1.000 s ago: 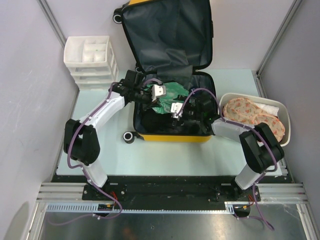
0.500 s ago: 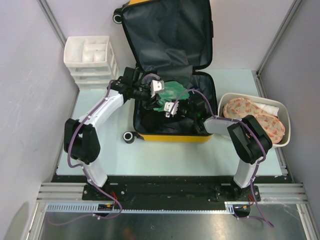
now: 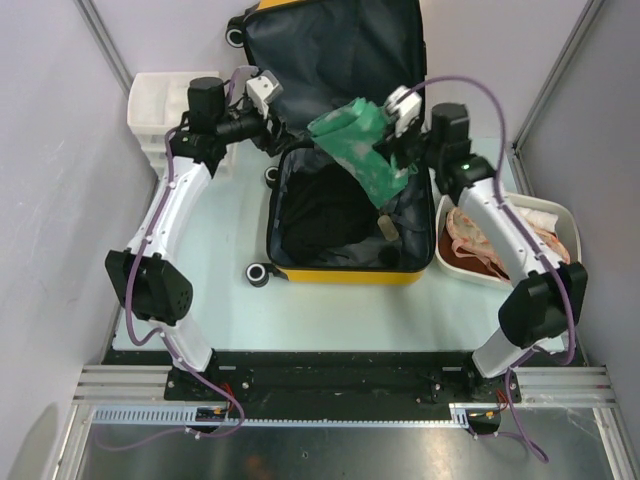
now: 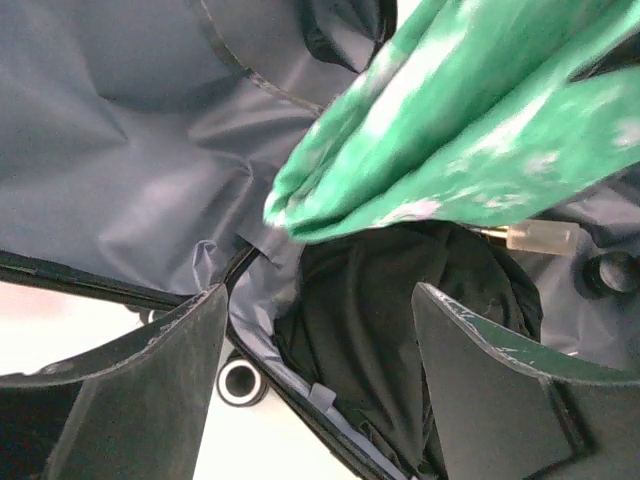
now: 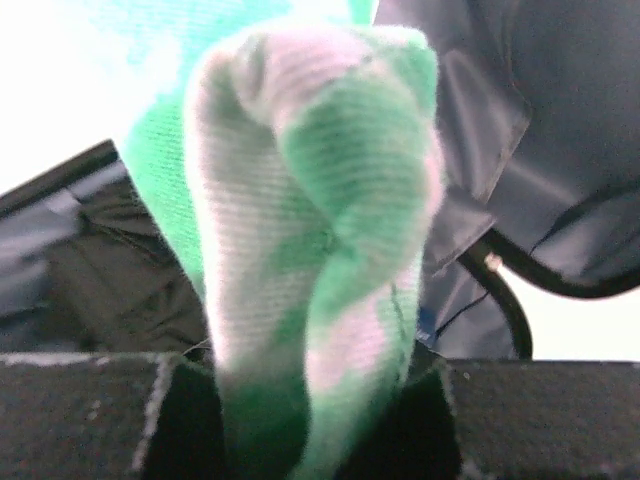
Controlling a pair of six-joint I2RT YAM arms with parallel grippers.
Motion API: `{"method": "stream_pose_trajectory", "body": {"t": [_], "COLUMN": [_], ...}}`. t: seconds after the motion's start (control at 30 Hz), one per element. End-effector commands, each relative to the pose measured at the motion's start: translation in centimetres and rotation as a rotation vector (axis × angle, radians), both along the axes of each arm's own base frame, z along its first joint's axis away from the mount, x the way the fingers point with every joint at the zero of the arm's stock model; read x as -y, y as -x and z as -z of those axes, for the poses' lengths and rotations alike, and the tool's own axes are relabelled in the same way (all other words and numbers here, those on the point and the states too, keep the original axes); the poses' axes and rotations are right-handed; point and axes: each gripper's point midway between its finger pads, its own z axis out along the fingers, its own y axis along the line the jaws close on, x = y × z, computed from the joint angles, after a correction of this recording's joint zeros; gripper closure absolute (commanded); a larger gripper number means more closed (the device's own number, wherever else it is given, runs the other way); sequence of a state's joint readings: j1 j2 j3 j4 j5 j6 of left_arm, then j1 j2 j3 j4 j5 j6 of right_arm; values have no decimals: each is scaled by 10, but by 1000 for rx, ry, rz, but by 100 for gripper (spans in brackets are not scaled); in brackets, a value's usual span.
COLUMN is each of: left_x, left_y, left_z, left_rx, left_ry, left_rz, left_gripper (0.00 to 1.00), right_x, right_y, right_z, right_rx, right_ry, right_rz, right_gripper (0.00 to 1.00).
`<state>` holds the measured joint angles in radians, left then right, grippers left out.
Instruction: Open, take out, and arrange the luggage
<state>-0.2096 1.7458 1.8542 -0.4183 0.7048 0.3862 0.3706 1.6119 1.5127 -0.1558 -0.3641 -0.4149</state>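
Observation:
The luggage, a yellow suitcase, lies open with its dark-lined lid propped up at the back. Black clothing fills its base. My right gripper is shut on a green and white garment and holds it above the suitcase's right half; the right wrist view shows the garment pinched in the right gripper. A small beige piece lies in the suitcase under the garment. My left gripper hovers open and empty over the back left corner. The left wrist view shows the left gripper above the black clothing, the garment apart from it.
A white drawer unit stands left of the lid, close behind my left arm. A white tub with floral cloth sits right of the suitcase, under my right arm. A suitcase wheel sticks out at the front left.
The right gripper shut on the green garment and lifted it up and rightward out of the suitcase. The left gripper let go, opened, and drew back up to the left.

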Motion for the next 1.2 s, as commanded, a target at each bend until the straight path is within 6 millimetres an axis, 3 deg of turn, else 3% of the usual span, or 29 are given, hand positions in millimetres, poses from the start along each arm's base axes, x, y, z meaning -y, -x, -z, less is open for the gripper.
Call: {"method": "stream_pose_trajectory", "body": {"t": [0.0, 0.1, 0.2, 0.23, 0.3, 0.33, 0.4, 0.43, 0.53, 0.57, 0.77, 0.97, 1.07, 1.17], "left_x": [-4, 6, 21, 30, 41, 45, 53, 55, 62, 63, 71, 71, 68, 67], "left_y": [1, 9, 21, 28, 38, 41, 49, 50, 52, 52, 48, 48, 49, 51], "left_z": [-9, 11, 25, 26, 36, 38, 42, 44, 46, 45, 44, 50, 56, 59], "left_rx": [-13, -60, -67, -57, -46, -40, -29, -29, -30, -26, -28, -25, -29, -25], "left_ry": [40, 38, 14, 7, -26, -34, -48, -52, -54, -53, -42, -55, -66, -77], "left_rz": [-80, -47, -5, 20, 57, 69, 100, 109, 128, 133, 162, 170, 167, 167], "left_gripper": [21, 21, 21, 21, 21, 21, 21, 21, 21, 21, 21, 21, 21, 21], "right_x": [35, 55, 95, 119, 142, 167, 187, 210, 240, 259, 310, 360, 376, 388], "right_y": [49, 73, 85, 86, 95, 95, 102, 103, 107, 108, 109, 110, 103, 92], "right_z": [-41, -33, -20, -14, -11, -6, 0, 5, 18, 22, 50, 91, 114, 117], "right_rx": [-363, -544, -718, -746, -765, -757, -773, -756, -775, -761, -763, -695, -677, -618], "right_ry": [-269, -373, -510, -556, -580, -595, -605, -600, -606, -610, -600, -568, -562, -553], "right_rz": [45, 60, 171, 213, 283, 353, 420, 482, 570, 619, 719, 809, 833, 850], "right_gripper": [100, 100, 100, 100, 100, 100, 100, 100, 100, 100, 100, 100, 100, 100]}}
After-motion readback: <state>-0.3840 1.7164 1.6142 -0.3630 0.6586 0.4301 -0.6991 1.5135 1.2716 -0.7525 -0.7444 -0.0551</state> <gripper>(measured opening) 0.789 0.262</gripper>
